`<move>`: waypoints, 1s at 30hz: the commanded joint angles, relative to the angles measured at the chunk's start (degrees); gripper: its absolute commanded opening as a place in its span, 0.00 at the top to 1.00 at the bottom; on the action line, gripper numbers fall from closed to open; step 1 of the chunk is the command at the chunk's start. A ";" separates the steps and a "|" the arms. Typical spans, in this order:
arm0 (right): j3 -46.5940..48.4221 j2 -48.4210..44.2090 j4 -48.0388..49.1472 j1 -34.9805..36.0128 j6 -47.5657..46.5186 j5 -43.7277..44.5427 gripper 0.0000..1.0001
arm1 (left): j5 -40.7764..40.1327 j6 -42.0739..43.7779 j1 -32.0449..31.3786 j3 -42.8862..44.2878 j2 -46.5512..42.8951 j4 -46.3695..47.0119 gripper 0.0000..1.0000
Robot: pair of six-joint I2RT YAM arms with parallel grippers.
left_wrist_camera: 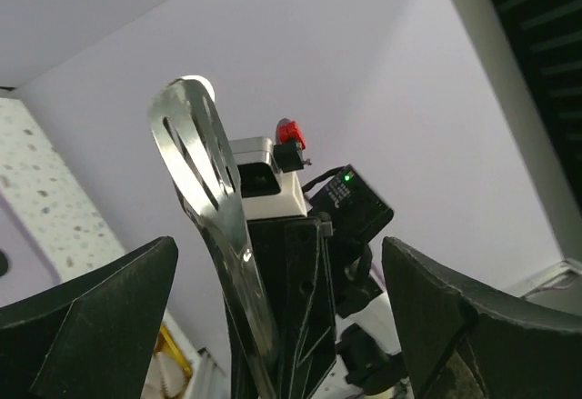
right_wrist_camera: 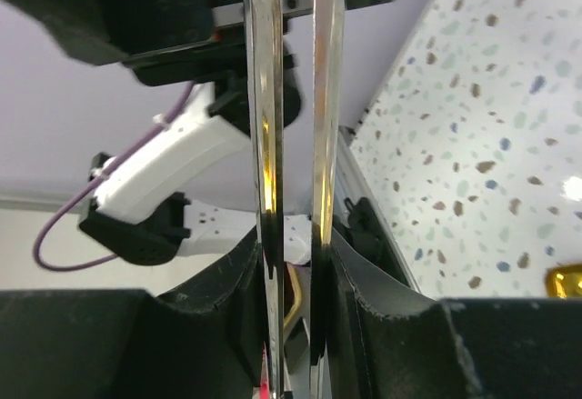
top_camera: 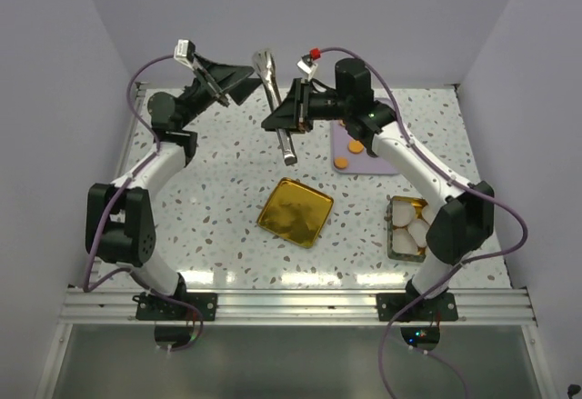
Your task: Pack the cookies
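Steel tongs (top_camera: 269, 76) are gripped by the right gripper (top_camera: 293, 115) above the table's (top_camera: 218, 190) far edge, while the left gripper (top_camera: 238, 83) is spread wide beside them. The orange cookies (top_camera: 348, 153) lie on a purple tray (top_camera: 382, 166) toward the far right corner. Picking appears not yet begun; the tongs must next be lowered there, toward packing the tin (top_camera: 392, 232) at the near right.

Speckled white worktop (top_camera: 227, 172); gold lid (top_camera: 296, 212); orange cookies (top_camera: 342, 160) on lilac tray (top_camera: 375, 164) beyond the lid; silver tongs (top_camera: 273, 90).
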 commanded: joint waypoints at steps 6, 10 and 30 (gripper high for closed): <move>6.65 4.47 -27.84 -12.35 -15.36 7.38 0.65 | 2.14 27.52 2.01 1.83 -5.93 -35.59 0.00; 9.37 7.02 -44.40 -15.27 -24.87 14.41 0.61 | 1.52 35.17 2.54 3.23 -5.84 -47.03 0.00; 13.42 13.09 -66.75 -16.24 -37.90 41.40 0.50 | 2.57 46.35 2.54 -3.18 -5.05 -54.35 0.00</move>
